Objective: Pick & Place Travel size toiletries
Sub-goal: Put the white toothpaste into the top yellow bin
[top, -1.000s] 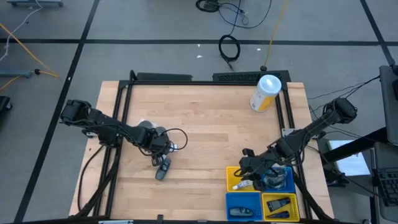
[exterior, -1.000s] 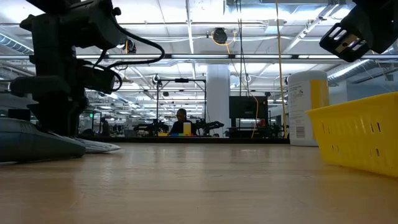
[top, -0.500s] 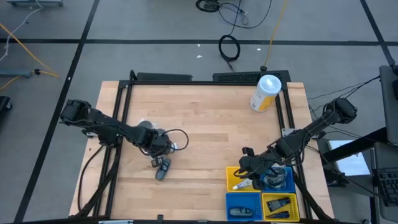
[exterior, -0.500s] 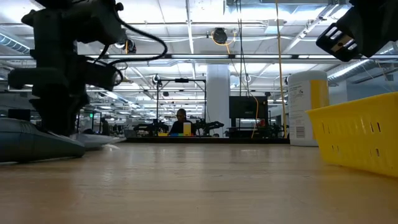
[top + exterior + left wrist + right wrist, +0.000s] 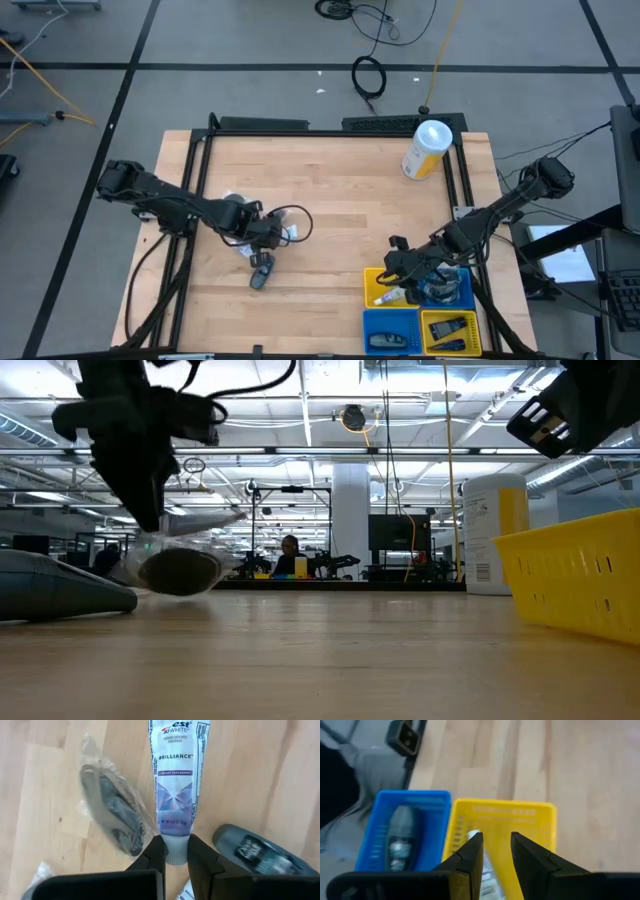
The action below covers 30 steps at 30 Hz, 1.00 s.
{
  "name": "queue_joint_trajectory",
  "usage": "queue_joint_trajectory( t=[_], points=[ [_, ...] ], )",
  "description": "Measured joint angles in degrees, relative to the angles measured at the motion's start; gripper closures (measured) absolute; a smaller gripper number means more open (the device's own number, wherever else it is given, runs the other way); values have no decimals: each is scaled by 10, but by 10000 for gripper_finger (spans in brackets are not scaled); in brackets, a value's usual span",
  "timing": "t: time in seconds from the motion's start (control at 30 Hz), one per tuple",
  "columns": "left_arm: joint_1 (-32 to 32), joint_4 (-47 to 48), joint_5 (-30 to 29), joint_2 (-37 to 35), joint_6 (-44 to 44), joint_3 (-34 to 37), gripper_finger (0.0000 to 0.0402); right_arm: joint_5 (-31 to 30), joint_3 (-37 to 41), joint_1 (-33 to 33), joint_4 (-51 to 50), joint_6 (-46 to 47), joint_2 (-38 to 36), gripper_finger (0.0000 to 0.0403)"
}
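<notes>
While the left gripper (image 5: 175, 854) clamps its cap, the toothpaste tube (image 5: 176, 785) extends lengthwise straight away from the fingers.

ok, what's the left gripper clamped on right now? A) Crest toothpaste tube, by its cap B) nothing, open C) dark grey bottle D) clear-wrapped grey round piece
A: in the left wrist view the left gripper has its fingers closed on the cap end of the Crest toothpaste tube, while the wrapped grey piece and the dark grey bottle lie to either side, ungripped.
</notes>
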State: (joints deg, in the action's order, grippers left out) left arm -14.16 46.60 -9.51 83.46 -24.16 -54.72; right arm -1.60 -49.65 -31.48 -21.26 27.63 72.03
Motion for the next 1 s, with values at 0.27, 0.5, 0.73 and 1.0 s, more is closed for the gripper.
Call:
queue_joint_trajectory(
  t=[0.27,0.5,0.73,1.0],
  points=[
    [-26,12,-21,0,6,-29,366,-112,0,0,12,-50,0,312],
    [-39,-11,-21,-4,1,-30,366,-261,0,4,85,-164,0,312],
    [-47,-70,-16,-57,34,-31,366,-271,0,34,164,-277,3,311],
    [-46,-120,-10,-107,74,-31,365,-270,0,70,290,-429,29,272]
  ],
)
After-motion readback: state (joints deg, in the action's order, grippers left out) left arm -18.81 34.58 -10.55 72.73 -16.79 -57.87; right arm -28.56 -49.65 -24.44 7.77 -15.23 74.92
